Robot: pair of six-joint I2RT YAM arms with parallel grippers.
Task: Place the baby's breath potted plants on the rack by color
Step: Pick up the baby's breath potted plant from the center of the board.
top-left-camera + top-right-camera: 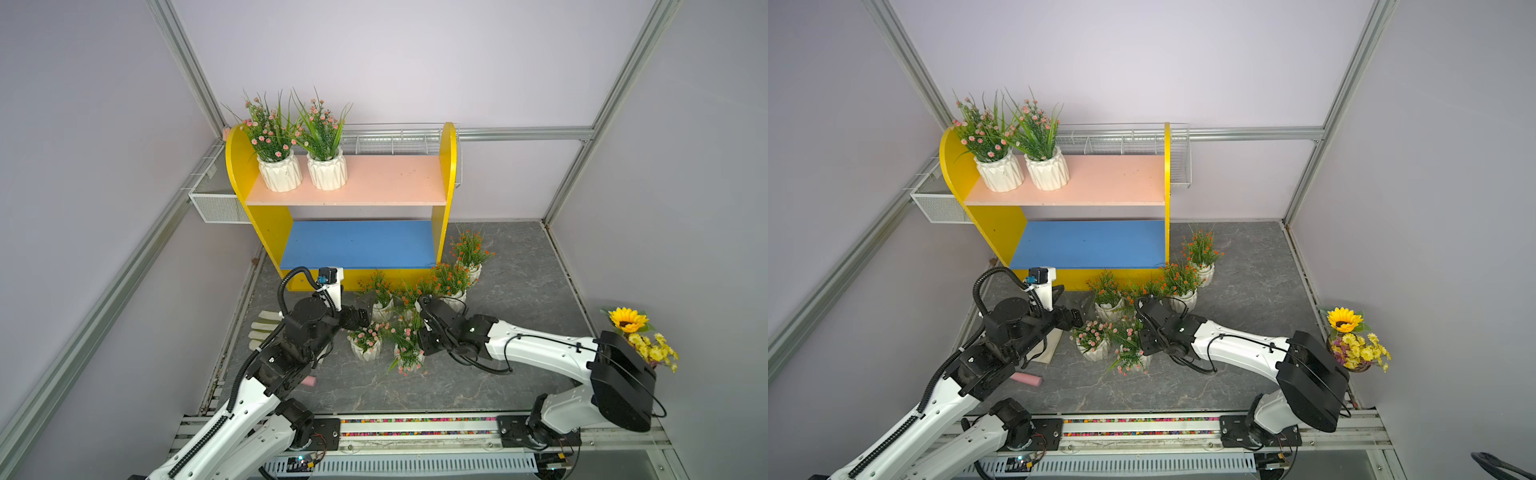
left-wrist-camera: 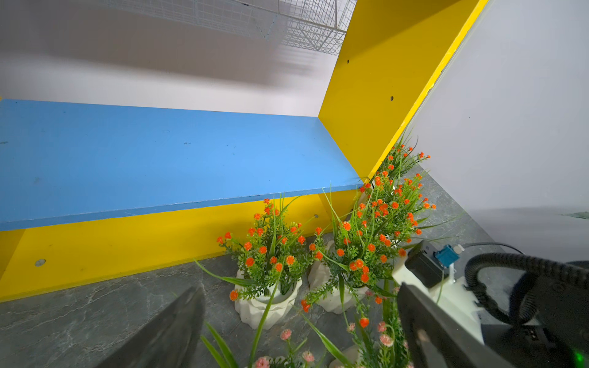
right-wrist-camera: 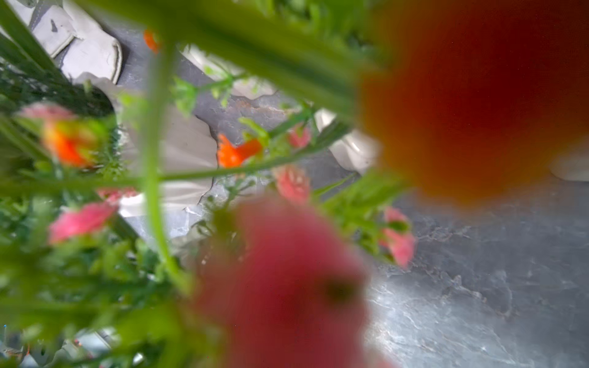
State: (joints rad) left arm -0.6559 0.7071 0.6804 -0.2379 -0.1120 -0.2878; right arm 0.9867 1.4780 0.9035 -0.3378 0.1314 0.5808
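Note:
The rack [image 1: 395, 178] has two pink baby's breath potted plants [image 1: 279, 174] [image 1: 327, 172] at the left end of its pink upper board. Its blue lower board [image 1: 357, 245] is bare. Several orange plants [image 1: 469, 253] [image 1: 451, 282] [image 1: 380, 293] stand on the floor in front of the rack's right end. Two pink ones [image 1: 365, 343] [image 1: 407, 349] stand nearer. My left gripper [image 1: 362, 318] is open beside the cluster, with pink blossoms [image 2: 287, 334] low between its fingers [image 2: 172, 331]. My right gripper [image 1: 417, 336] reaches into the foliage, which hides its fingertips. Blurred blossoms [image 3: 287, 286] block the right wrist view.
A sunflower bouquet [image 1: 636, 332] stands at the right wall. White wire baskets [image 1: 216, 203] [image 1: 399, 139] hang behind the rack. A pale glove [image 1: 262, 328] and a pink block [image 1: 1026, 379] lie on the floor under my left arm.

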